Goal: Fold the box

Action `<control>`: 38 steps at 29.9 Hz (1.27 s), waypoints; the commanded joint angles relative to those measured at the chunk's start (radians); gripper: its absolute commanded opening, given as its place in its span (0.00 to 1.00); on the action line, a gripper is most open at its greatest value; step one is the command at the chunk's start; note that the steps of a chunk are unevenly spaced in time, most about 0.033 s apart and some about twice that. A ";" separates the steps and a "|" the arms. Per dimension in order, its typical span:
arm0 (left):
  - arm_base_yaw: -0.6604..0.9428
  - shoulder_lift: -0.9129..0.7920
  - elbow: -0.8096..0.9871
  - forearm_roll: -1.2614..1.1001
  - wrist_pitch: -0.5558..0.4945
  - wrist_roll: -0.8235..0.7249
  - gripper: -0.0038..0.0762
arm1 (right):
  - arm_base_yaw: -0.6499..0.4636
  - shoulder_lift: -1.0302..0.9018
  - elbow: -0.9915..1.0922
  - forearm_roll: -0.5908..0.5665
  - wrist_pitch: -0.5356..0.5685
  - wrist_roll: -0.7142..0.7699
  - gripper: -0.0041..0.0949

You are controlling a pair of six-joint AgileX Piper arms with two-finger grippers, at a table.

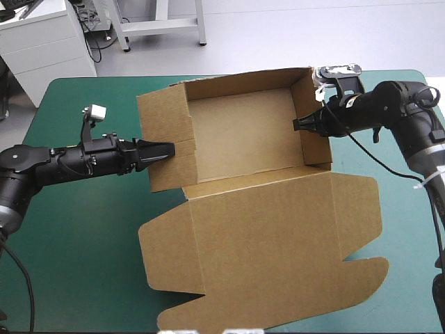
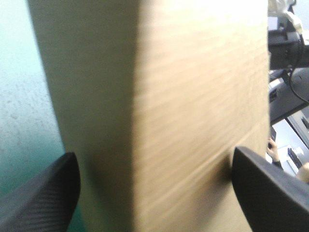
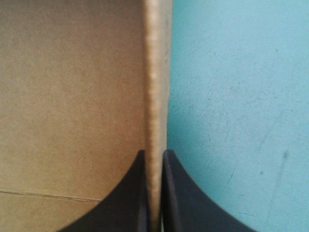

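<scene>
Item: brown box (image 1: 245,132), cut board, partly erected
- Position: middle of the table, on the teal-green cover (image 1: 83,243); tray part toward the far edge, lid (image 1: 271,243) toward the near edge
- Condition: open tray with its far, left and right walls standing; lid lying flat on the cover, its side flaps spread out to either side

Item: left gripper (image 1: 170,148)
- Position: comes in from the table's left side and meets the tray's left wall (image 1: 163,136) from outside, about halfway along it
- Fingers: left wrist view shows the left gripper (image 2: 154,152) released, the black fingers (image 2: 43,193) standing wide apart with the brown wall (image 2: 159,96) filling the space between them; cover (image 2: 24,96) visible beside the wall
- Whether either finger touches the board cannot be told

Item: right gripper (image 1: 300,125)
- Position: comes in from the table's right side, at the tray's right wall (image 1: 314,132), near its middle
- Fingers: right wrist view shows the right gripper (image 3: 154,153) clamped on the wall's top edge (image 3: 157,72), fingers (image 3: 181,198) all but meeting, one inside the tray and one outside; tray interior (image 3: 72,96) on one side, bare cover (image 3: 236,96) on the other
</scene>
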 commanded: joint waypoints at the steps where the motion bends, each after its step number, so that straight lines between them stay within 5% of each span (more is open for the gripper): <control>1: -0.072 -0.029 -0.059 -0.089 0.067 -0.008 0.80 | -0.001 -0.040 -0.026 0.035 -0.043 0.009 0.03; 10: -0.140 -0.029 -0.070 -0.112 -0.049 -0.018 0.79 | 0.010 -0.059 -0.026 0.026 -0.038 0.012 0.03; 15: -0.140 -0.029 -0.083 -0.085 -0.065 -0.041 0.79 | 0.100 -0.081 -0.026 -0.144 -0.054 0.121 0.04; 24: -0.190 -0.038 -0.231 0.307 -0.168 -0.377 0.79 | 0.268 -0.081 -0.026 -0.403 -0.072 0.324 0.04; 38: -0.518 -0.047 -0.215 1.041 -0.480 -1.053 0.79 | 0.339 -0.083 -0.034 -0.436 -0.095 0.432 0.04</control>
